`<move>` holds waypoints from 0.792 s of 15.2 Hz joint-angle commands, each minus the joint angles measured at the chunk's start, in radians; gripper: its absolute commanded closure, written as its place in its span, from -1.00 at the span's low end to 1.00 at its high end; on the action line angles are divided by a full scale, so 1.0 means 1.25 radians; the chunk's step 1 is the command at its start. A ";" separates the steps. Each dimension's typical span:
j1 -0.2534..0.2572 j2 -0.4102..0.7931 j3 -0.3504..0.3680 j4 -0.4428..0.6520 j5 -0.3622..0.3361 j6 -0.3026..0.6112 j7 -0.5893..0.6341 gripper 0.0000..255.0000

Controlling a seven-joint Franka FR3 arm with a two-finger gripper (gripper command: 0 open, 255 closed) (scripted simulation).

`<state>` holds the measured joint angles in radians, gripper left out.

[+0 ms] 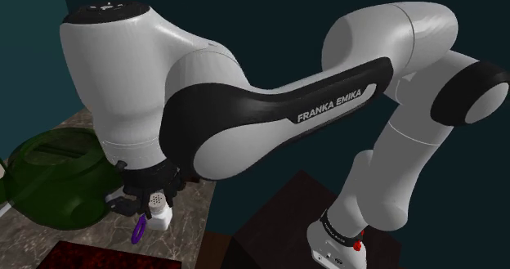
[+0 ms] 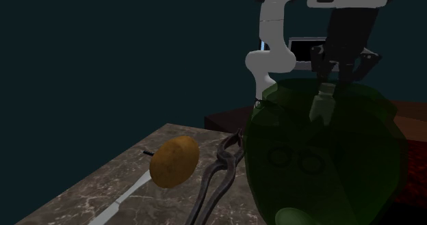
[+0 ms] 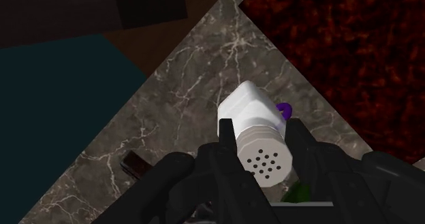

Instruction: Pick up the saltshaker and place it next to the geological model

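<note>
A white saltshaker with a perforated grey cap sits tilted between my black fingers. My gripper is shut on it, just over the marble tabletop. In the shoulder view the gripper holds the saltshaker near the table's right edge, beside a small purple object. A dark red, rock-patterned slab lies close by on the table, also seen in the shoulder view as the slab. Through a green translucent body in the second exterior view, the saltshaker hangs under the gripper.
A big rounded translucent green object stands at the shoulder view's left, and the same green object looms large in the second exterior view. A potato, dark pliers and a knife lie on the marble. The stand sits beyond the table edge.
</note>
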<state>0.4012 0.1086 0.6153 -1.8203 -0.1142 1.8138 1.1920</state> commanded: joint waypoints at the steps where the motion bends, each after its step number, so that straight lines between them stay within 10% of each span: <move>1: 0.000 0.004 -0.001 -0.018 -0.003 0.021 0.002 1.00; 12: 0.004 0.042 -0.005 -0.097 -0.031 0.130 0.025 1.00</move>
<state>0.4060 0.1559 0.6099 -1.9329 -0.1489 1.9632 1.2206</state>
